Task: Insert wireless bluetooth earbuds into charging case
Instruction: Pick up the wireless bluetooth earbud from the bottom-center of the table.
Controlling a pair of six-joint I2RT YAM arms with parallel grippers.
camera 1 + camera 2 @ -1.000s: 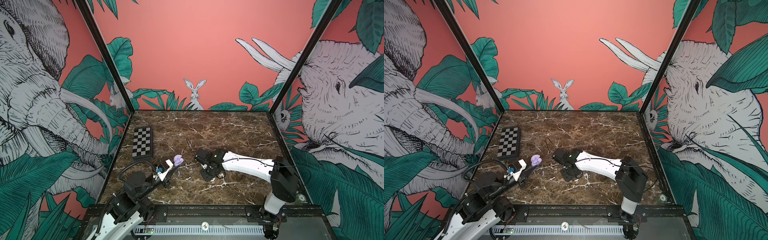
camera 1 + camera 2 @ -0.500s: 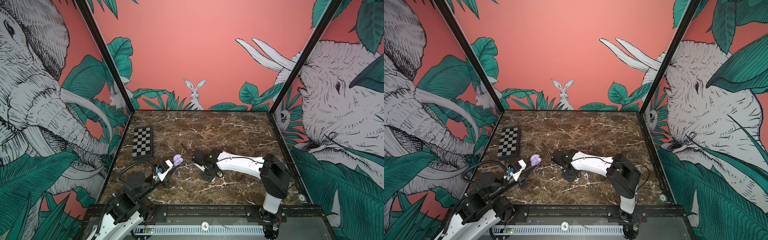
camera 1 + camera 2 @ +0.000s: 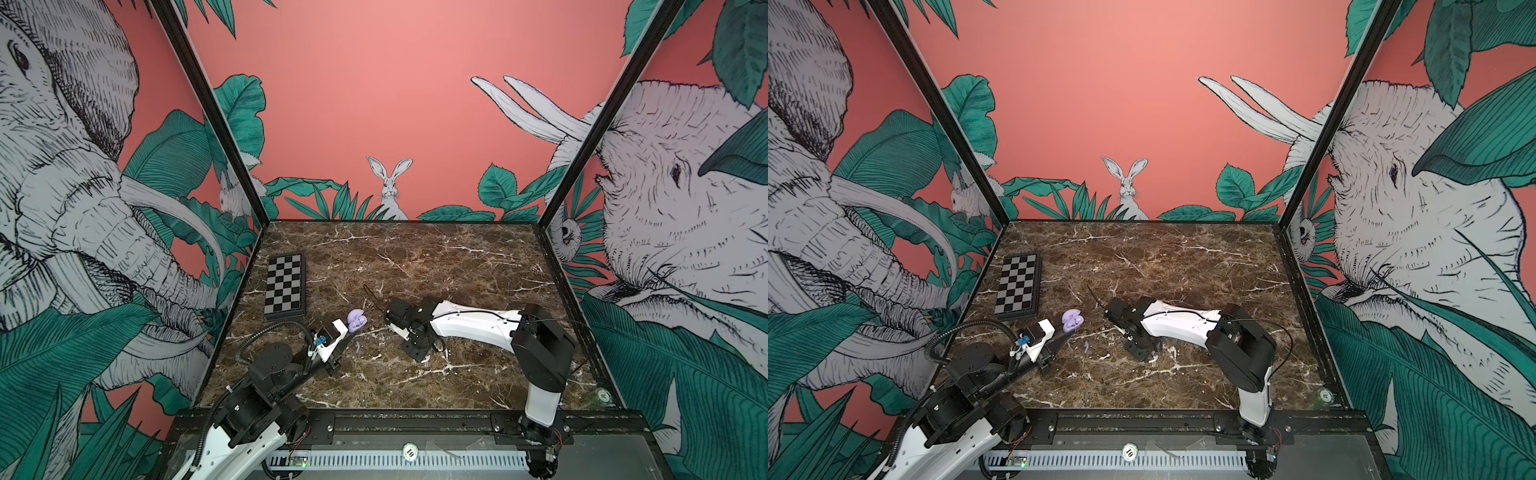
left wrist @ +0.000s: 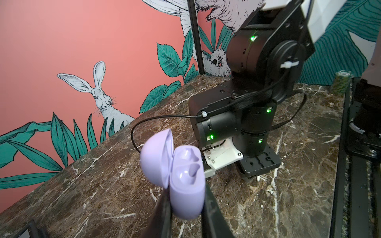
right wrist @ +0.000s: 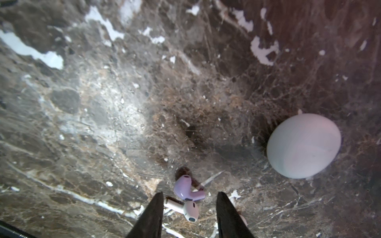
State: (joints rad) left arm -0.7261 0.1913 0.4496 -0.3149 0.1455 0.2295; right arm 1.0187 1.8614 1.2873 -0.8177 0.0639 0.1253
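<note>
In a top view the left gripper holds the open lilac case clear of the marble. The right gripper points down nearby, the nearer arm to the earbuds. A front-rail disc reads "10" (nothing else is legible).

Left wrist view: the fingers clamp the case's base, lid up, and both wells look empty.

Right wrist view: the jaws stand partly apart, gripping nothing. A lilac earbud lies just past the tips. It touches a white earbud lying between them, stem across the gap. A closed white case sits beside.
</note>
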